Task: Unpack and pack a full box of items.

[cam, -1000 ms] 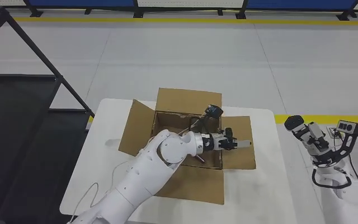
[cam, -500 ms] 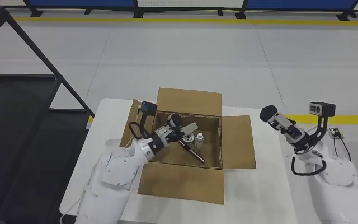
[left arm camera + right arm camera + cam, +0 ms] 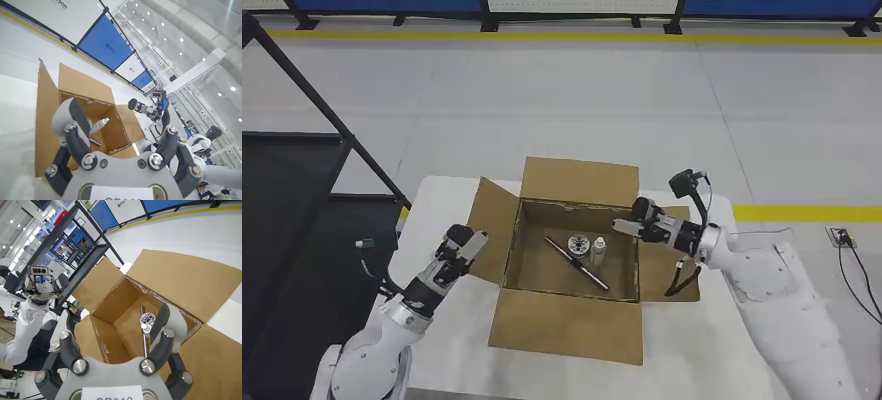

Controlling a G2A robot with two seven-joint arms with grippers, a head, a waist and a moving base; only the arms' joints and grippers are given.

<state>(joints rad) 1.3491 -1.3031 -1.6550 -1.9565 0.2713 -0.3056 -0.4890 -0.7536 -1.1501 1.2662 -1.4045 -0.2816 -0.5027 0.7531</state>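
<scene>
Unpacking seems in hand: the right tool [image 3: 627, 227], spread and empty at the box [image 3: 578, 180] rim, next needs to dip onto the bottle [image 3: 598, 250]; the left tool [image 3: 464, 243] hangs spread outside.

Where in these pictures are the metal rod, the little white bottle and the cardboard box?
metal rod [image 3: 577, 264], top view, the middle of its shaft.
white bottle [image 3: 98, 124], left wrist view, its body below the cap.
cardboard box [image 3: 579, 180], top view, its far open flap.

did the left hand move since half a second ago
Yes: the left hand has withdrawn from inside the brown cardboard box to the outer edge of its side flap.
</scene>
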